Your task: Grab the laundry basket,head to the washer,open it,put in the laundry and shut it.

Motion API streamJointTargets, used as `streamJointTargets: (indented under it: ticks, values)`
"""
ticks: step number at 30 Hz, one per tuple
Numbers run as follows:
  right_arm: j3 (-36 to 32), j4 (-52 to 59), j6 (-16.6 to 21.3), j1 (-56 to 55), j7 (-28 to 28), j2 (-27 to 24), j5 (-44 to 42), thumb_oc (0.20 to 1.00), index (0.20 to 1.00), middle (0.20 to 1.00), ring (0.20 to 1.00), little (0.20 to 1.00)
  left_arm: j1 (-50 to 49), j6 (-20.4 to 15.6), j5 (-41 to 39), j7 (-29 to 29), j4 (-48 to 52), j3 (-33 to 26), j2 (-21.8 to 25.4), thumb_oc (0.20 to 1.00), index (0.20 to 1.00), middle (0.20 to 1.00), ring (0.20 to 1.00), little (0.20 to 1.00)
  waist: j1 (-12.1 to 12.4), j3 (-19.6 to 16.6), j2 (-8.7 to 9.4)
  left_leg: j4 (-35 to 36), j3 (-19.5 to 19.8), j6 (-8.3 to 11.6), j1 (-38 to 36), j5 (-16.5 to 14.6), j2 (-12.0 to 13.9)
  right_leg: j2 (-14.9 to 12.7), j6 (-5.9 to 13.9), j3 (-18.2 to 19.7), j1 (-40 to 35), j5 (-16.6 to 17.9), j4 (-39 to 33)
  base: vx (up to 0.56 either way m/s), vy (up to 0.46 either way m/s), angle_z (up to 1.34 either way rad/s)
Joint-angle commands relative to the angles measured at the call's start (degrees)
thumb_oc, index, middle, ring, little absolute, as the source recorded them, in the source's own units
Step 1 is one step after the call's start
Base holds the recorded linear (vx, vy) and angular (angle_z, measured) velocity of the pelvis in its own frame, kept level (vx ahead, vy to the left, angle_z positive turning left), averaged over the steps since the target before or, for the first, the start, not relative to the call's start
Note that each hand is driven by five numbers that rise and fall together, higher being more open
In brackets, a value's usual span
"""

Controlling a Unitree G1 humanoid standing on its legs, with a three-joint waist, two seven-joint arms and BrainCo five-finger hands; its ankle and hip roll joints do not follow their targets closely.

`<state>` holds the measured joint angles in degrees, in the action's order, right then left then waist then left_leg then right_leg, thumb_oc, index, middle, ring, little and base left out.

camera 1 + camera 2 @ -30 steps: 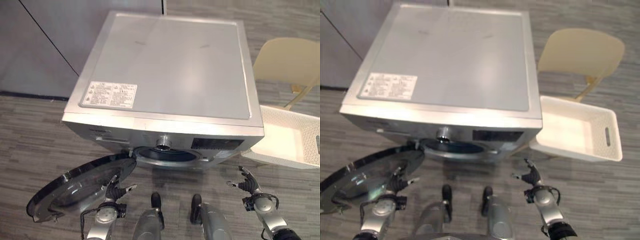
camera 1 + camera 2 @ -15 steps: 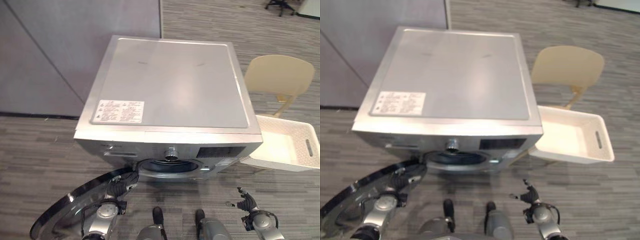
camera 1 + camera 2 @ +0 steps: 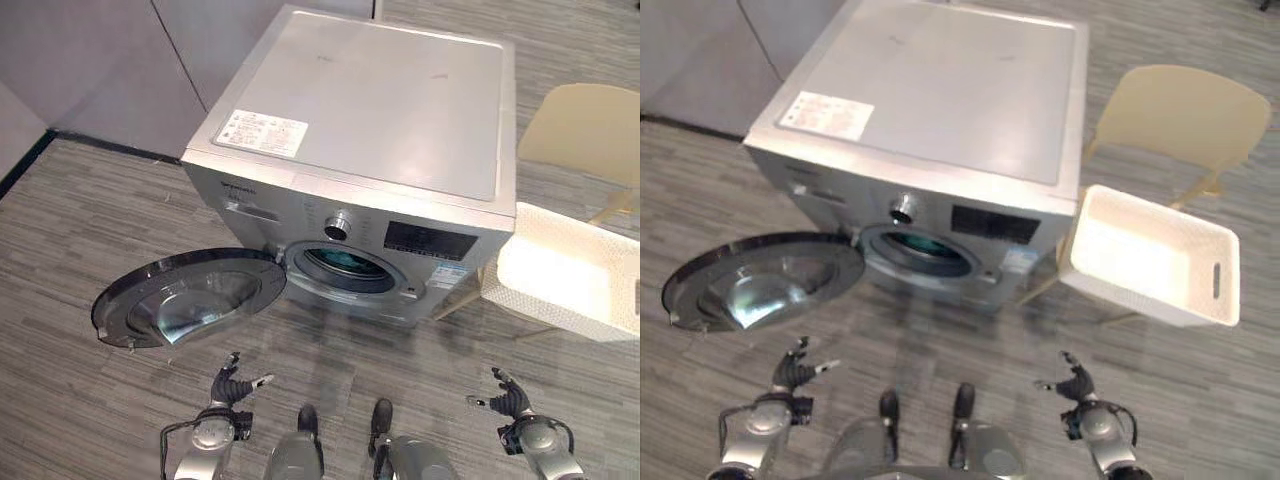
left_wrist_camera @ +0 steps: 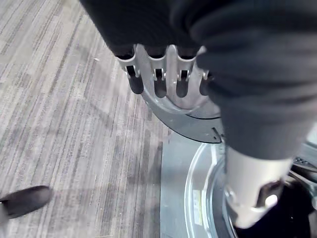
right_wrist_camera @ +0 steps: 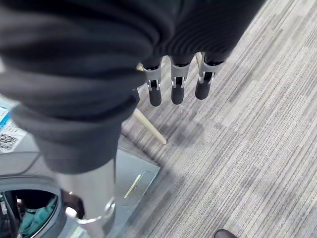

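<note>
The silver washer (image 3: 370, 110) stands ahead with its round door (image 3: 185, 300) swung wide open to the left. Teal laundry (image 3: 345, 265) lies inside the drum; it also shows as teal laundry (image 5: 34, 218) in the right wrist view. The white laundry basket (image 3: 1150, 255) sits to the right of the washer, raised off the floor, and looks empty. My left hand (image 3: 228, 385) hangs open below the door, apart from it. My right hand (image 3: 505, 395) is open too, low and in front of the basket, holding nothing. Straight fingers (image 4: 156, 82) point toward the door rim.
A beige chair (image 3: 585, 130) stands behind the basket, and a light wooden leg (image 5: 148, 126) slants down beside the washer's corner. Grey wall panels (image 3: 90, 60) run along the back left. Grey striped flooring (image 3: 80, 230) lies before the washer.
The camera has pulled back and tilted, so the washer's front and drum now show. My left hand, at the door's edge before, is now clear of it. The door stays open.
</note>
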<state>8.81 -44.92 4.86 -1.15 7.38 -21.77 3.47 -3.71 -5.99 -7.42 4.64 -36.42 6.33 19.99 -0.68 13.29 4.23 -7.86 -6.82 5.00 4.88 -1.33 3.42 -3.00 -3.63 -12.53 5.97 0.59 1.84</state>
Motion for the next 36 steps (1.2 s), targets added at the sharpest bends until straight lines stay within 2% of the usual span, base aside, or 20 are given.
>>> streamJointTargets:
  ticks: [1,4,9,11,15,16,19,24,25,27,29,33,36]
  values:
    - [-0.49,0.52,1.76,0.46,0.46,-0.67,-1.24,1.0,1.0,1.0,1.0,1.0,0.91,-2.42,3.48,0.94,4.16,-0.49,1.52,1.0,1.0,1.0,1.0,1.0,0.48,-3.33,-1.0,3.52,1.93,-3.15,4.2,0.22,-1.8,-0.56,8.77,3.09,-1.67,-3.56,-1.07,0.02,0.115,0.15]
    - [-1.06,1.01,1.89,-0.23,-0.27,-0.69,-1.19,1.0,1.0,1.0,1.0,1.0,0.85,-2.81,6.77,0.58,7.22,-0.56,3.58,1.0,1.0,1.0,1.0,1.0,0.22,-5.05,-1.16,8.2,1.39,-3.43,1.41,0.75,-2.62,-0.96,9.55,2.98,-3.0,-3.06,-2.55,0.07,0.142,0.22]
    - [-1.24,0.92,1.95,-0.5,-0.9,-0.59,-0.53,1.0,1.0,1.0,1.0,1.0,1.88,-3.26,10.0,0.75,12.38,-1.54,6.63,1.0,1.0,1.0,1.0,1.0,0.03,-5.69,-1.26,10.49,0.89,-3.77,-0.91,0.85,-3.36,-1.67,10.44,3.54,-3.9,-2.38,-2.74,0.06,0.142,0.06]
    - [-1.33,1.3,2.05,-0.88,-1.51,-1.01,-0.15,1.0,1.0,1.0,1.0,1.0,5.31,-3.5,13.91,2.13,14.59,-2.06,10.79,1.0,1.0,1.0,1.0,1.0,-0.38,-6.05,-1.34,11.39,0.29,-3.97,-1.86,0.69,-3.7,-2.14,11.1,3.94,-3.98,-1.95,-2.54,0.05,0.121,0.0]
    - [-1.24,2.04,1.92,-1.06,-1.92,-1.41,0.17,1.0,1.0,1.0,1.0,1.0,9.07,-3.24,15.63,3.69,14.25,-2.5,14.05,1.0,1.0,1.0,1.0,1.0,-0.85,-6.13,-1.34,11.65,-0.14,-4.14,-2.24,0.53,-3.94,-2.5,11.55,4.31,-3.72,-1.69,-2.21,0.04,0.086,-0.13]
    - [-0.72,2.78,1.69,-1.35,-2.44,-2.23,0.26,1.0,1.0,1.0,1.0,1.0,16.38,-2.16,17.41,6.46,9.11,-1.79,18.94,1.0,1.0,1.0,1.0,1.0,-1.77,-6.19,-1.29,11.78,-0.78,-4.34,-2.18,0.43,-4.12,-2.87,12.03,4.91,-2.95,-1.15,-1.85,0.05,0.127,-0.17]
    - [-0.4,3.04,1.49,-1.52,-2.52,-2.42,0.36,1.0,1.0,1.0,1.0,1.0,20.41,-1.17,17.69,8.45,5.65,-1.91,21.0,1.0,1.0,1.0,1.0,1.0,-2.32,-5.9,-1.12,11.37,-1.09,-4.53,-1.51,0.39,-4.14,-3.08,12.24,5.39,-2.11,-0.83,-1.6,0.01,0.076,-0.13]
    - [1.64,2.55,1.24,-1.31,-2.55,-2.32,0.56,1.0,1.0,1.0,1.0,1.0,31.4,1.07,18.82,11.97,-3.1,0.4,27.01,1.0,1.0,1.0,1.0,1.0,-3.36,-4.09,-0.14,9.78,-1.5,-4.94,2.35,0.44,-3.98,-3.31,12.75,6.39,1.56,0.37,-0.85,-0.05,0.044,-0.1]
    - [2.98,2.55,1.26,-0.57,-2.7,-2.59,0.4,1.0,1.0,1.0,1.0,1.0,35.69,1.78,20.74,12.04,-7.62,3.07,30.39,1.0,1.0,1.0,1.0,1.0,-3.72,-3.47,0.15,9.38,-1.74,-5.0,3.85,0.66,-3.72,-3.22,12.99,6.85,3.17,0.95,-0.4,-0.09,0.025,-0.12]
    - [3.44,2.62,1.42,-0.23,-2.65,-2.61,0.22,1.0,1.0,1.0,1.0,1.0,38.31,1.9,20.9,12.14,-10.0,4.83,31.7,1.0,1.0,1.0,1.0,1.0,-3.69,-3.24,0.39,9.02,-1.94,-5.03,4.63,0.69,-3.63,-3.23,13.03,7.01,3.93,1.13,-0.07,-0.05,0.018,-0.21]
    - [5.24,3.28,1.47,0.91,-2.78,-3.46,-0.26,1.0,1.0,1.0,1.0,1.0,43.47,2.21,21.21,10.2,-16.39,8.71,34.95,1.0,1.0,1.0,1.0,1.0,-4.19,-2.06,0.72,7.97,-2.29,-5.27,6.44,0.65,-3.36,-3.19,13.22,7.62,5.94,1.77,0.96,-0.03,0.042,-0.12]
    - [7.31,3.13,1.63,2.3,-3.45,-3.82,-0.73,1.0,1.0,1.0,1.0,1.0,47.3,1.84,21.86,6.86,-23.22,13.12,37.42,1.0,1.0,1.0,1.0,1.0,-4.41,-0.55,1.3,6.35,-2.77,-5.47,8.03,0.16,-3.02,-3.14,13.56,8.01,7.75,2.33,2.05,-0.01,0.052,-0.07]
    - [8.07,3.83,1.73,2.72,-3.91,-4.07,-0.72,1.0,1.0,1.0,1.0,1.0,47.34,1.61,21.11,5.4,-24.29,13.53,37.65,1.0,1.0,1.0,1.0,1.0,-4.47,-0.42,1.64,5.74,-2.9,-5.57,8.97,0.12,-2.96,-3.15,13.56,8.15,8.65,2.73,2.1,0.0,0.048,-0.19]
